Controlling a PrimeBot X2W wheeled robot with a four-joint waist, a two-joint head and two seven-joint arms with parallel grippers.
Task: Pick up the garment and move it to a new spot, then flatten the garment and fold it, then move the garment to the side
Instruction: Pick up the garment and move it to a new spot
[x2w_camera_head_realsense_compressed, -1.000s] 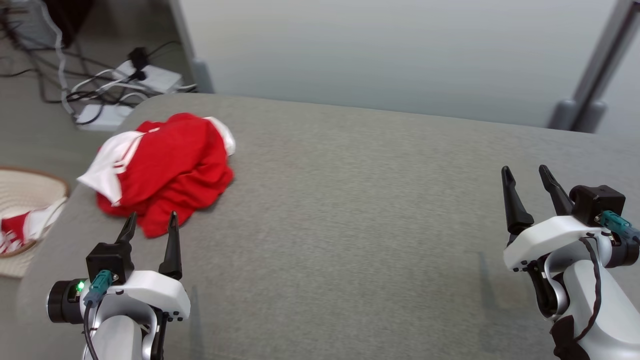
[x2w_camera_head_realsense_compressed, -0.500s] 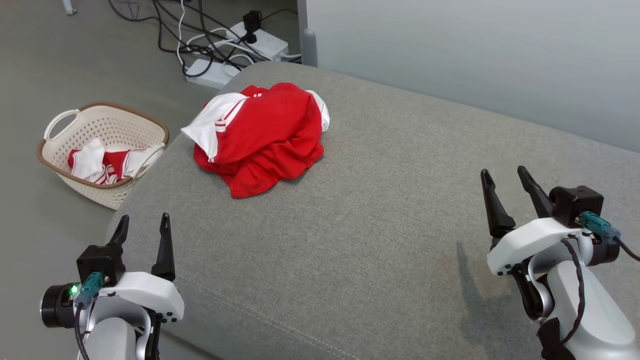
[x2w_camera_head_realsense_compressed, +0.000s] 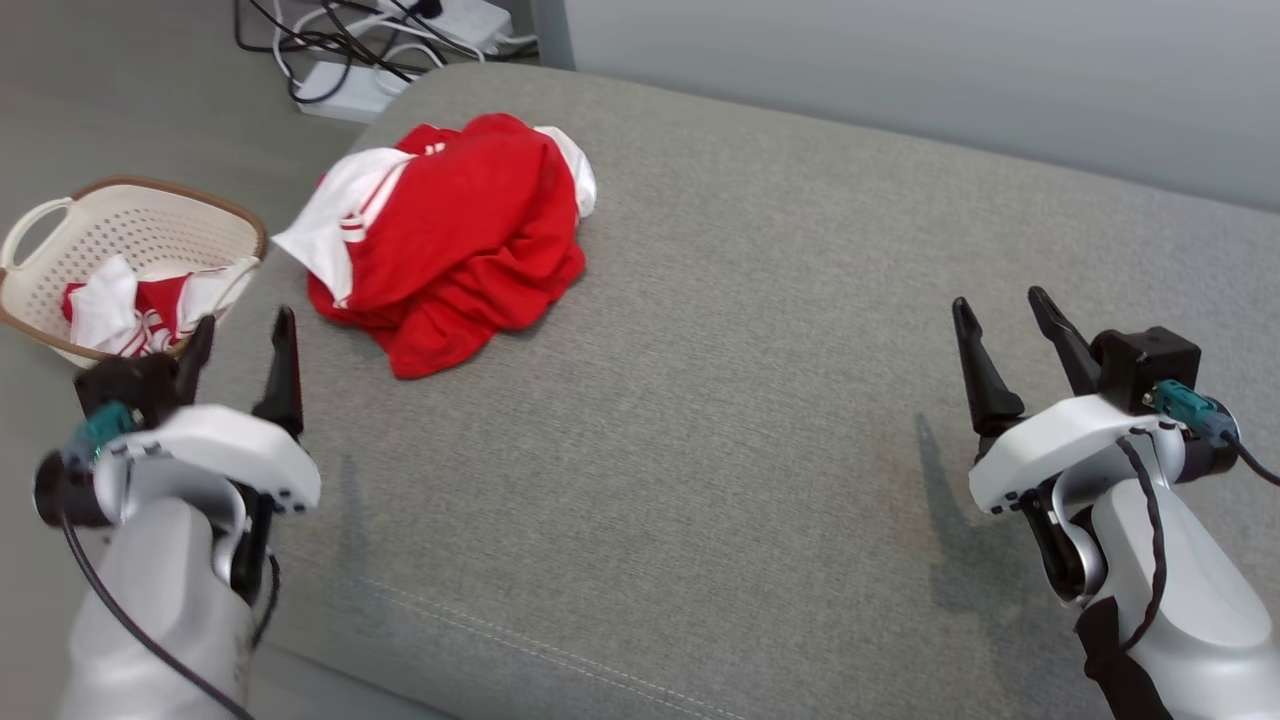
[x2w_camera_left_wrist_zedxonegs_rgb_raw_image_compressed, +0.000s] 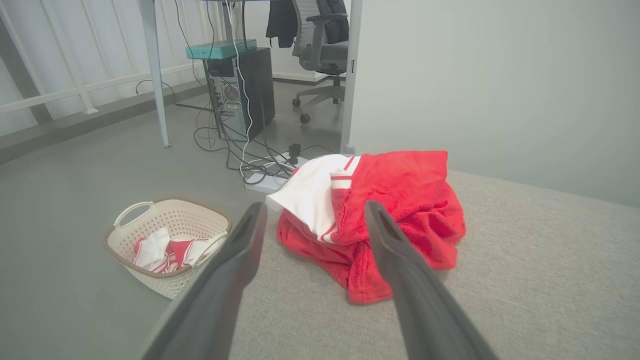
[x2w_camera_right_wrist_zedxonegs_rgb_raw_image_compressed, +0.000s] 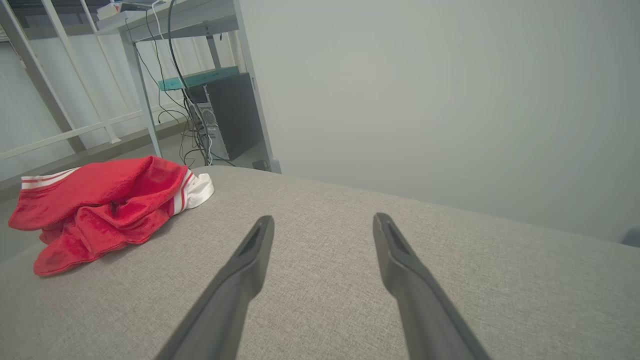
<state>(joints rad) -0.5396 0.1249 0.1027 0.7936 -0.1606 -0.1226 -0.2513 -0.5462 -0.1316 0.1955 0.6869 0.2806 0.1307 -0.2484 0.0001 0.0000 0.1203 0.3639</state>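
Observation:
The garment (x2w_camera_head_realsense_compressed: 450, 240) is a crumpled red piece with white striped trim, heaped near the far left corner of the grey cushioned surface (x2w_camera_head_realsense_compressed: 720, 400). In the left wrist view the garment (x2w_camera_left_wrist_zedxonegs_rgb_raw_image_compressed: 385, 215) lies just beyond the fingertips. My left gripper (x2w_camera_head_realsense_compressed: 240, 335) stands open at the surface's left edge, short of the heap, holding nothing. My right gripper (x2w_camera_head_realsense_compressed: 1000, 315) is open over the right side, far from the garment (x2w_camera_right_wrist_zedxonegs_rgb_raw_image_compressed: 100, 205), which lies at the left in the right wrist view.
A cream laundry basket (x2w_camera_head_realsense_compressed: 60, 215) with red and white clothes stands on the floor to the left of the surface. Power strips and tangled cables (x2w_camera_head_realsense_compressed: 380, 40) lie on the floor behind it. A pale wall (x2w_camera_head_realsense_compressed: 900, 60) runs along the far side.
The head camera has swung, so the whole picture shifted and the basket stayed in view. My left gripper sits higher in the picture, closer to the garment. The garment lies as before.

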